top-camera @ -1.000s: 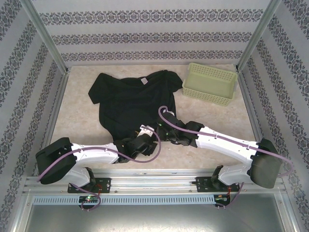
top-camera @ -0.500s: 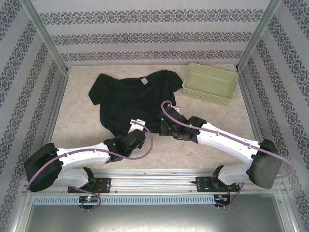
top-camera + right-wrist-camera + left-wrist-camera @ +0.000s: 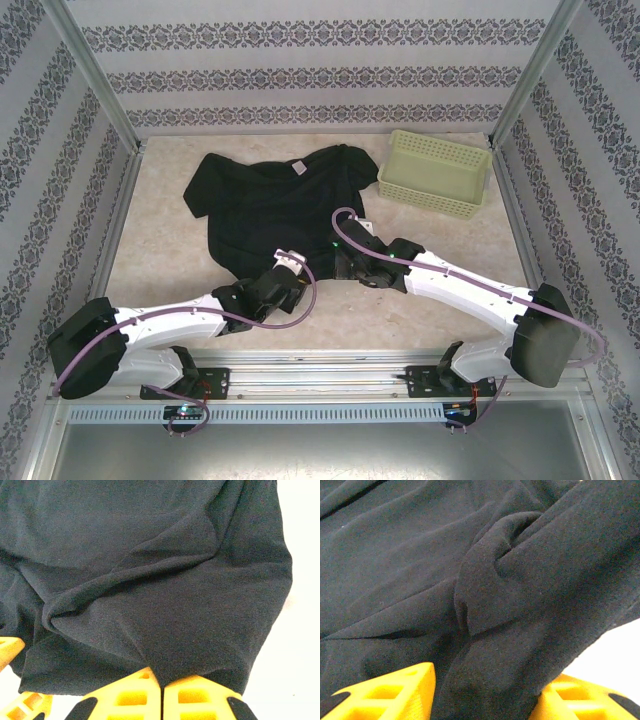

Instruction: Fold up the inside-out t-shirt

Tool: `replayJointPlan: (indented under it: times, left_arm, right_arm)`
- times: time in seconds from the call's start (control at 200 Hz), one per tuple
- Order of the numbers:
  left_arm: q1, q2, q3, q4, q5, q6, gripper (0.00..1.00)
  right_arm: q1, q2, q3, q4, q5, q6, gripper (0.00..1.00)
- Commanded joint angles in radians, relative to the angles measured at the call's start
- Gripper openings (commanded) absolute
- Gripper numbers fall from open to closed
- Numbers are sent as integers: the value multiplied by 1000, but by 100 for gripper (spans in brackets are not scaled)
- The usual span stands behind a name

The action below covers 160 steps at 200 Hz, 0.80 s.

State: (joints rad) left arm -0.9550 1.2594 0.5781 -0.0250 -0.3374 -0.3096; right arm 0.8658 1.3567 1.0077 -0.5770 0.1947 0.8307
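Top external view: a fixed camera sits high above and behind the arm bases. It looks down and forward over the whole bench (image 3: 170, 240), from its near edge to the far wall.

Left wrist view: a camera on the left arm looks along the left claw (image 3: 490, 680), very close to the black t-shirt (image 3: 445, 555), with yellow fingers (image 3: 385, 690) at the bottom corners.

Right wrist view: a camera looks along the right claw (image 3: 162, 680), equally close.

Both wrist views share the t-shirt's near hem, which the overhead view shows mid-bench.
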Motion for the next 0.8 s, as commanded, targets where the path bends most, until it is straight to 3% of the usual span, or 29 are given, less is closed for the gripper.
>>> replayJointPlan:
  times: [0.0, 0.11, 0.22, 0.3, 0.42, 0.515, 0.63, 0.794]
  left_arm:
    - [10, 17, -1, -46, -29, 6, 44]
    - [12, 50, 19, -56, -48, 0, 38]
    - [27, 75, 44, -60, -86, -4, 24]
    - [49, 56, 69, -58, -56, -7, 10]
    - [58, -27, 110, -44, 22, -11, 1]
    - [49, -49, 199, -94, 144, 16, 0]
    - [-25, -11, 357, -257, 123, 49, 0]
    - [-53, -78, 349, -202, 190, 31, 0]
  right_arm:
    - [-10, -1, -4, -18, 39, -19, 8]
    - [-13, -2, -13, -24, 39, -19, 9]
    - [-20, -8, -30, -16, 46, -21, 10]
    - [-33, -8, -46, -11, 47, -22, 10]
    - [-64, -25, -80, -3, 49, -35, 10]
    - [-100, -61, -101, -19, 55, -50, 10]
    - [-149, -136, -126, -46, 70, -72, 10]
    - [-217, -243, -163, -50, 61, -92, 11]
